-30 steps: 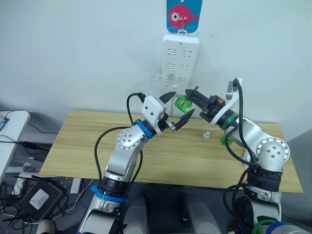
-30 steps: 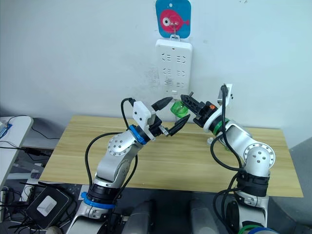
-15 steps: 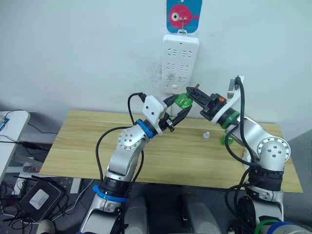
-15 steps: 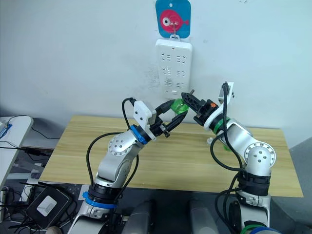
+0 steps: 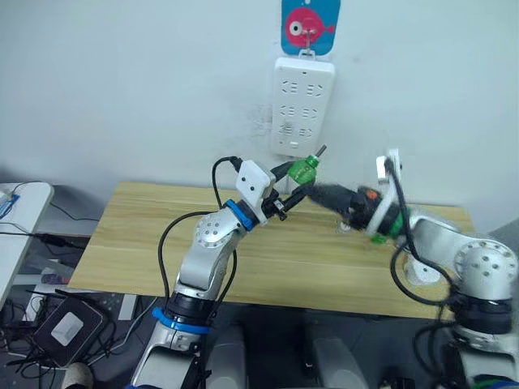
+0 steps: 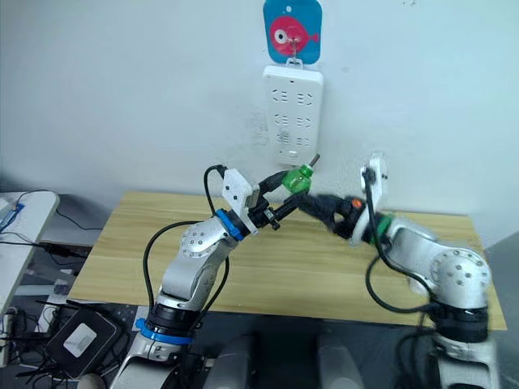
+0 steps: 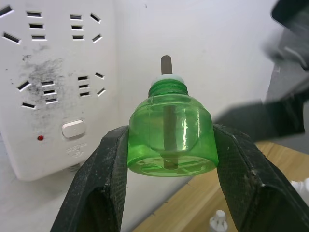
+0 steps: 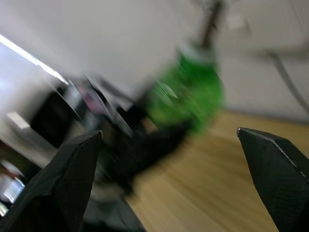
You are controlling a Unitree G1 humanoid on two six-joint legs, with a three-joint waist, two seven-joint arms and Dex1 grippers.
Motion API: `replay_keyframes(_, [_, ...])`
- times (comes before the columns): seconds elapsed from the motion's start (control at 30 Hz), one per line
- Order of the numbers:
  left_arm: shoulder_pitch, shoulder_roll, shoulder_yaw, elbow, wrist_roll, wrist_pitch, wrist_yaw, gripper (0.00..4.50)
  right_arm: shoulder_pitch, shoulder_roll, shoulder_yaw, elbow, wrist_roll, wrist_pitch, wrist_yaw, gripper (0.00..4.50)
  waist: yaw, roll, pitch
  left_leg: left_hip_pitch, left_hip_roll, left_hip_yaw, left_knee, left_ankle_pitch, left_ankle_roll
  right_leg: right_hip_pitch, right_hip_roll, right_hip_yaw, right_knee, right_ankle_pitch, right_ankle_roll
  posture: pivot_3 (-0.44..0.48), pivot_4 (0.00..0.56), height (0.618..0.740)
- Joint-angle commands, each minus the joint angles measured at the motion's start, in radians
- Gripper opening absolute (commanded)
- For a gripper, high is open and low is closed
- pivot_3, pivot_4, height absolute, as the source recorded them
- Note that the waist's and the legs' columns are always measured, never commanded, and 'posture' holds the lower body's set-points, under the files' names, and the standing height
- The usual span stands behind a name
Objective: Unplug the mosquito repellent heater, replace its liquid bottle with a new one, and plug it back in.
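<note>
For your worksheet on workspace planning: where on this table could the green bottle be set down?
Bare wood spans the table's left half and front edge. It is crowded at the back right, where the right gripper, a small white cap and the left gripper holding the green bottle gather.

The bottle [image 7: 169,135] sits between the left gripper's [image 7: 169,159] 2 fingers, above the table [image 5: 138,243], in front of the wall-hung power strip [image 5: 302,105]; right gripper [image 5: 320,193] just beside.

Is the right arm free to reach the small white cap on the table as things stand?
Probably yes. The right tool is open and holds nothing; the green bottle sits in the left tool. The cap lies bare on the table, apparently near the right arm.
</note>
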Motion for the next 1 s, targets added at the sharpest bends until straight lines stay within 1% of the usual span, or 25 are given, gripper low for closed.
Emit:
replay_keyframes(0.03, [-0.001,0.015,0.017,-0.021,-0.026,-0.026,-0.029,2.24,0.050,-0.145,-0.001,-0.059,-0.124,0.004,0.120,4.48,-0.002,0.000,0.000,0.000,0.000,0.000,0.000,0.000,0.000,0.000,0.000,0.000,0.000,0.000,0.000,-0.067,0.195,0.740])
replay_keyframes(0.13, [0.010,0.035,0.031,-0.029,-0.034,-0.019,-0.037,2.24,0.104,-0.277,0.004,-0.016,-0.287,-0.009,0.132,4.48,-0.006,0.002,-0.002,0.001,0.000,0.001,0.000,0.000,0.000,0.000,0.001,0.001,0.000,0.000,0.000,-0.070,0.198,0.740])
replay_keyframes(0.2, [0.020,0.039,0.035,-0.039,-0.035,-0.014,-0.034,2.24,0.134,-0.319,0.006,0.027,-0.377,-0.029,0.144,4.48,-0.007,0.001,-0.002,0.001,0.000,0.001,0.000,0.000,0.000,0.000,0.002,0.001,0.000,0.000,0.000,-0.067,0.201,0.740])
replay_keyframes(0.27, [0.035,0.041,0.034,-0.052,-0.035,-0.010,-0.028,2.24,0.167,-0.339,0.009,0.066,-0.451,-0.057,0.164,4.48,-0.010,0.001,-0.002,0.001,0.000,0.001,0.000,0.000,0.000,0.000,0.003,0.001,0.000,0.000,0.000,-0.060,0.202,0.740])
replay_keyframes(0.47, [0.071,0.037,0.027,-0.097,-0.029,0.008,-0.003,2.24,0.213,-0.308,0.022,0.167,-0.615,-0.068,0.160,4.48,-0.010,0.002,-0.002,0.001,0.000,0.001,0.000,0.000,0.000,0.000,0.004,0.002,0.000,0.000,0.000,-0.034,0.207,0.740])
replay_keyframes(0.63, [0.101,0.042,0.026,-0.139,-0.029,0.030,0.014,2.24,0.244,-0.254,-0.008,0.213,-0.660,-0.013,0.165,4.48,-0.008,0.002,-0.002,0.001,0.000,0.001,0.000,0.000,0.000,0.000,0.004,0.002,0.000,0.000,0.000,-0.012,0.212,0.740])
replay_keyframes(0.9, [0.124,0.036,0.016,-0.188,-0.026,0.062,0.047,2.24,0.230,-0.223,0.017,0.304,-0.758,-0.028,0.220,4.48,-0.005,0.003,-0.003,0.002,0.000,0.002,0.000,0.000,0.000,0.001,0.004,0.003,0.000,0.000,0.000,0.002,0.209,0.740])
replay_keyframes(1.0, [0.138,0.031,0.008,-0.208,-0.027,0.075,0.056,2.24,0.211,-0.222,0.043,0.343,-0.790,-0.034,0.261,4.48,-0.004,0.003,-0.003,0.002,0.000,0.002,0.000,0.000,0.000,0.001,0.004,0.003,0.000,0.000,0.000,0.000,0.210,0.740])
